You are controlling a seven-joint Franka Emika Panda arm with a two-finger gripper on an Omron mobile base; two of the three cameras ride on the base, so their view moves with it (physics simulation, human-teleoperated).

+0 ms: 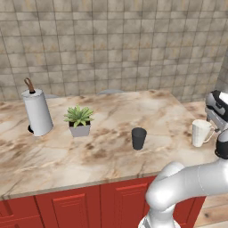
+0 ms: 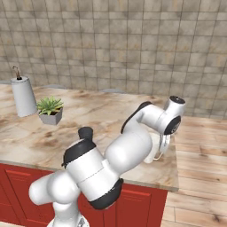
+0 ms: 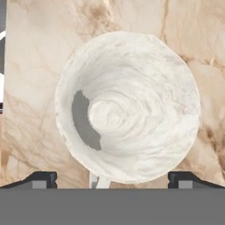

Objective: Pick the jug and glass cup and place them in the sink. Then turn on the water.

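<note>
End effector (image 3: 112,180) fully open, empty, poised above jug (image 3: 127,107); jug upright on surface (image 3: 35,52), mouth off to one side, handle side between fingertips (image 3: 41,179). Step: grasp. Advice: descend straight, straddle wall, avoid handle stub, then close. Glass cup (image 1: 139,138) stands well off to side.

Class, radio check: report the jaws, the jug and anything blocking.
Gripper open, jaws wide, above the jug's handle side. Jug upright on the counter, not gripped. Glass cup stands apart. Nothing blocking.

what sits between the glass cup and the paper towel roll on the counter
A small potted plant in a grey square pot stands between the glass cup and the paper towel roll, seen in the left base view.
</note>
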